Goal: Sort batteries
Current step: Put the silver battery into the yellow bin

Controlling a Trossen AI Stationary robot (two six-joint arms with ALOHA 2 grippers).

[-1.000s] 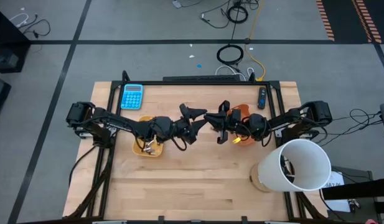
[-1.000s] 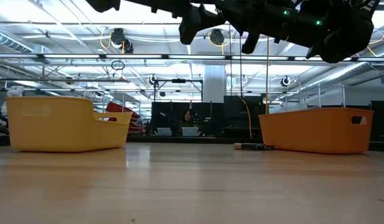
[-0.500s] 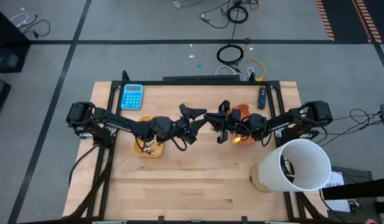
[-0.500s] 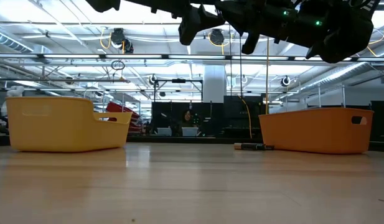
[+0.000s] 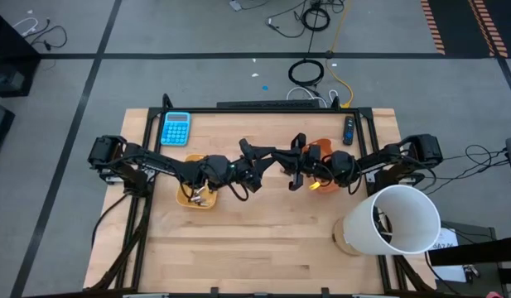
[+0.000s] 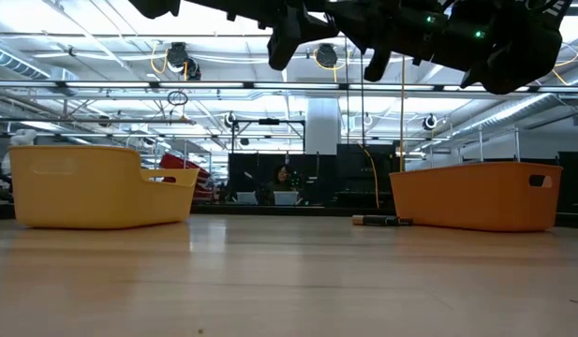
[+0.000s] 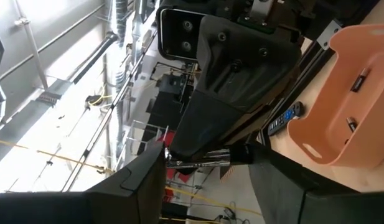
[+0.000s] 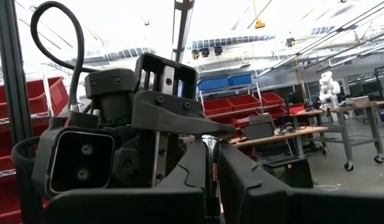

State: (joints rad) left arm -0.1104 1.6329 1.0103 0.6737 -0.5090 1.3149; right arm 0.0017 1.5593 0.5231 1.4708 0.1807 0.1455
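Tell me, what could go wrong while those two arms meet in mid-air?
The right pincer holds a small silvery battery high above the table, right by the left pincer. If it slips, it could drop and roll away. The two pincers are so close that they might bump.

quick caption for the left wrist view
Left gripper closing around a battery held by the right gripper, above the table.

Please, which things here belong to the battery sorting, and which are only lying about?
Belonging to the job: battery held in the right pincer; left pincer meeting it; yellow tray; orange tray.

Lying about: blue calculator; black remote; white bucket.
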